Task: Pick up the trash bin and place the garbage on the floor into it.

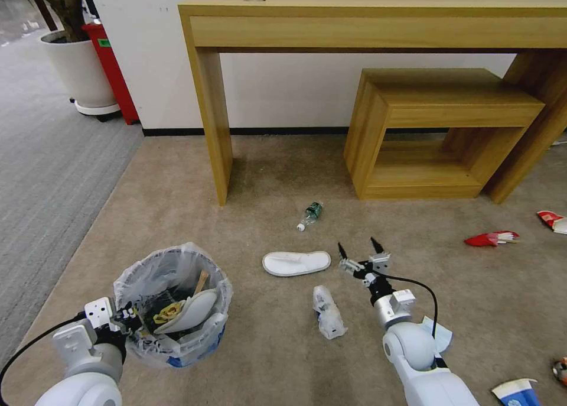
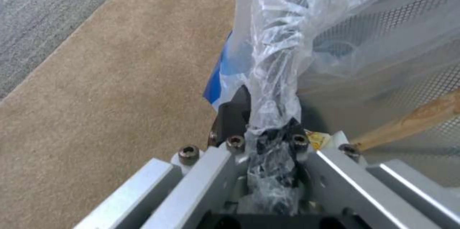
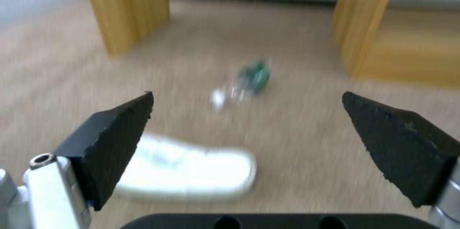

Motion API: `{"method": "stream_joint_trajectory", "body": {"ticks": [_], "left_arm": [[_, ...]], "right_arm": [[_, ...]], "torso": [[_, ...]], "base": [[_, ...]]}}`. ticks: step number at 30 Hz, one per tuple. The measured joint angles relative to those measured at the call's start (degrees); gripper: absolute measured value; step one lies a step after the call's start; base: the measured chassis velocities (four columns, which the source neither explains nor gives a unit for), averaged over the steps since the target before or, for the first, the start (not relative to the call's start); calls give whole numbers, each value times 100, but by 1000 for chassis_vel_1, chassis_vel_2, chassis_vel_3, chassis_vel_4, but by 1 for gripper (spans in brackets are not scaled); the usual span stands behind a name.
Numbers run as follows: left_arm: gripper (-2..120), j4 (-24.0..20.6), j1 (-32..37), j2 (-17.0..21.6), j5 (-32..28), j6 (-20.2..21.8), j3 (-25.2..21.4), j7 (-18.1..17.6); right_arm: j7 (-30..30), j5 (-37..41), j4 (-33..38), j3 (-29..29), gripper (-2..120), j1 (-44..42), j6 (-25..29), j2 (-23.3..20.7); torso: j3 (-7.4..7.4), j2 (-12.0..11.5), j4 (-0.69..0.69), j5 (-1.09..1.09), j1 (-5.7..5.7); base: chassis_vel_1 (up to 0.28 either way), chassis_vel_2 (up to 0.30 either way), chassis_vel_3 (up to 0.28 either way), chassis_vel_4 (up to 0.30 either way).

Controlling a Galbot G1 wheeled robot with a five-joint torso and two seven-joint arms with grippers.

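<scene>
- Here the left gripper (image 1: 127, 319) is clamped on the trash bin (image 1: 172, 311) rim;
- right gripper (image 1: 360, 249) spread wide, empty; white slipper (image 1: 296, 263) just beside it, bottle (image 1: 309, 215) beyond.

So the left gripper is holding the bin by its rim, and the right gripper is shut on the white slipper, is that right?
Not quite. The left gripper does hold the bin by its rim, but the right gripper is open and empty; the slipper lies on the carpet beside it, as the head view shows.

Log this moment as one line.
left gripper: shut on trash bin rim | right gripper: open, beside white slipper | bottle: on floor
</scene>
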Motion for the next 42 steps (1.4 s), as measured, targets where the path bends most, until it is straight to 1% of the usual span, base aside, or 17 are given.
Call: {"method": "stream_joint_trajectory", "body": {"ticks": [3, 4, 7, 8, 9, 10, 12, 14, 18, 26, 28, 30, 31, 37, 38, 41, 42], "left_arm": [[1, -2, 16, -20, 7, 0, -14, 1], [1, -2, 16, -20, 7, 0, -14, 1], [1, 32, 15, -8, -5, 0, -74, 1], [1, 32, 15, -8, -5, 0, -74, 1], [1, 58, 5, 3, -12, 0, -91, 1], [1, 75, -5, 5, -13, 0, -95, 1], [1, 89, -15, 6, -15, 0, -95, 0], [1, 148, -53, -7, -17, -3, -79, 2], [1, 220, -83, -15, -14, -10, -56, 5], [1, 260, -105, 6, -13, -27, -51, 19], [1, 267, -104, 13, -13, -29, -46, 26], [1, 268, -82, 20, -10, -39, -40, 42], [1, 268, -82, 20, -10, -39, -40, 42], [1, 250, -40, 61, -9, -55, -56, 55], [1, 250, -40, 61, -9, -55, -56, 55], [1, 233, -19, 64, -7, -63, -53, 58], [1, 233, -19, 64, -7, -63, -53, 58]], "right_arm": [[225, 275, -250, -269, 100, 261, -840, 48], [225, 275, -250, -269, 100, 261, -840, 48], [598, 790, -496, -581, 100, 506, -1750, 169], [598, 790, -496, -581, 100, 506, -1750, 169], [693, 825, -570, -694, 100, 579, -2188, 220], [747, 743, -622, -761, 100, 616, -2432, 244], [780, 691, -650, -799, 100, 634, -2551, 254], [964, 515, -792, -926, 100, 693, -2956, 277], [1080, 369, -969, -979, 100, 736, -3152, 287], [1009, 242, -1199, -969, 99, 769, -3064, 319], [919, 190, -1272, -972, 92, 779, -3005, 343], [836, 127, -1317, -979, 80, 781, -2954, 369], [836, 127, -1317, -979, 80, 781, -2954, 369], [786, 27, -1364, -992, 56, 763, -2868, 395], [786, 27, -1364, -992, 56, 763, -2868, 395], [776, 1, -1376, -988, 41, 740, -2799, 395], [776, 1, -1376, -988, 41, 740, -2799, 395]], "torso": [[0, 0, 0, -1, 0], [0, 0, 0, -1, 0], [1, 0, 1, 0, 0], [1, 0, 1, 0, 0], [1, 0, 1, 1, 0], [1, 0, 2, 0, 0], [1, 0, 1, 0, 0], [1, 0, 1, 0, 0], [1, 0, 1, -1, 0], [1, 0, 0, 0, 0], [0, 0, 0, 0, 0], [1, 0, 0, 0, 0], [1, 0, 0, 0, 0], [0, 0, 0, 0, 0], [0, 0, 0, 0, 0], [0, 0, 0, 0, 0], [0, 0, 0, 0, 0]], "base": [[0, 0, 0, 0], [0, 0, 0, 0], [0, 0, 0, 0], [0, 0, 0, 0], [0, 0, 0, 0], [0, 0, 0, 0], [0, 0, 0, 0], [0, 0, 0, 0], [0, 0, 0, 0], [0, 0, 0, 0], [0, 0, 0, 0], [0, 0, 0, 0], [0, 0, 0, 0], [0, 0, 0, 0], [0, 0, 0, 0], [0, 0, 0, 0], [0, 0, 0, 0]]}}
